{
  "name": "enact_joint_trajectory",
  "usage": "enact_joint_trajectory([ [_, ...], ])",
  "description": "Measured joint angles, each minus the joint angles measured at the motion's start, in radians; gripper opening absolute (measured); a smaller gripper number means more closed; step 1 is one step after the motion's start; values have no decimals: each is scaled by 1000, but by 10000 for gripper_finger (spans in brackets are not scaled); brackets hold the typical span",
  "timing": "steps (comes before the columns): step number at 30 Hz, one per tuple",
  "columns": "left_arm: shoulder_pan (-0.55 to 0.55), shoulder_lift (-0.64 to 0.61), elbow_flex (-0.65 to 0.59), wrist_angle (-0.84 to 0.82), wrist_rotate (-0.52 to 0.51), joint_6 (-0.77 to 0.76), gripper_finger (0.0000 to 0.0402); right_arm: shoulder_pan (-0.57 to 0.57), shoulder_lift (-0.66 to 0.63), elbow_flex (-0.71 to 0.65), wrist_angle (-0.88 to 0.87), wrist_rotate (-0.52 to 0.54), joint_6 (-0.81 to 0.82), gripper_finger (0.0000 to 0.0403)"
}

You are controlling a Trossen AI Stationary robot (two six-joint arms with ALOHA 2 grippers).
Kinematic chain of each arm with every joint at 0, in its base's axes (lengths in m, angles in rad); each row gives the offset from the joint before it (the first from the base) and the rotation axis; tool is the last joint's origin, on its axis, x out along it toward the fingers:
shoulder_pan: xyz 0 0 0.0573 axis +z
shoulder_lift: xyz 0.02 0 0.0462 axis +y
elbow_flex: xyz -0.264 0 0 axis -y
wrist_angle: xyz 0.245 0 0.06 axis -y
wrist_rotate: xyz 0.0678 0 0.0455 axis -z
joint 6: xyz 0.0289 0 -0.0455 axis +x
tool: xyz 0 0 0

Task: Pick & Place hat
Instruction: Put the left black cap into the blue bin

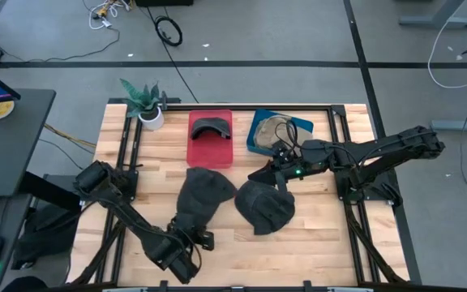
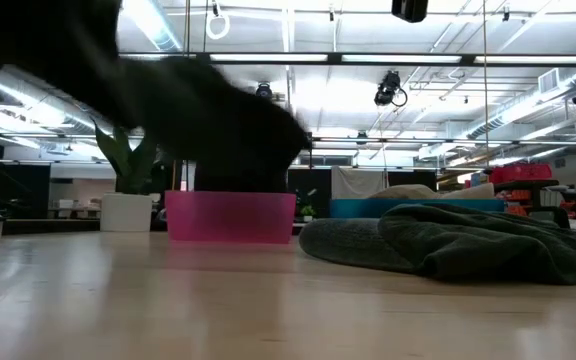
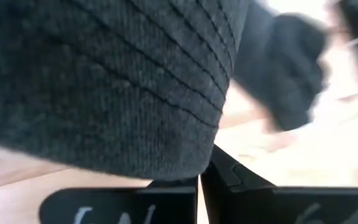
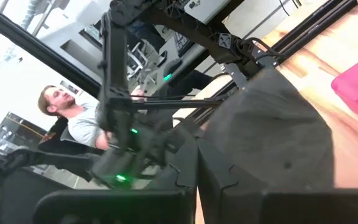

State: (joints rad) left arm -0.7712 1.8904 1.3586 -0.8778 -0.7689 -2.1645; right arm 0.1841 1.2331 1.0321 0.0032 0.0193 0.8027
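Gripping the near edge of the left hat, the left gripper has its fingers pinched on the knit, near-left on the table. The right hat lies untouched beside it. Placing is left. The right gripper hovers pressed together, empty. Only the high view shows the red bin's cap; the low view shows the hat lifted.

Ribbed knit cloth hat (matt), smooth pale wood table
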Motion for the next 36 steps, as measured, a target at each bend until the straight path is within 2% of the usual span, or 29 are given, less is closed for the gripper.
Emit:
enact_joint_trajectory([
  [15,45,-52,331,-126,-132,85,2,1,0,0,11,-12,-91,6],
  [21,45,-52,499,-218,-267,188,1,1,-6,-1,174,-100,-115,6],
  [25,45,-52,618,-243,-411,324,1,1,-22,-1,346,-143,-115,6],
  [29,45,-52,738,-243,-537,480,1,1,-47,-1,443,-164,-115,6],
  [36,43,-53,861,-240,-520,845,0,1,-87,-1,376,-197,-141,6],
])
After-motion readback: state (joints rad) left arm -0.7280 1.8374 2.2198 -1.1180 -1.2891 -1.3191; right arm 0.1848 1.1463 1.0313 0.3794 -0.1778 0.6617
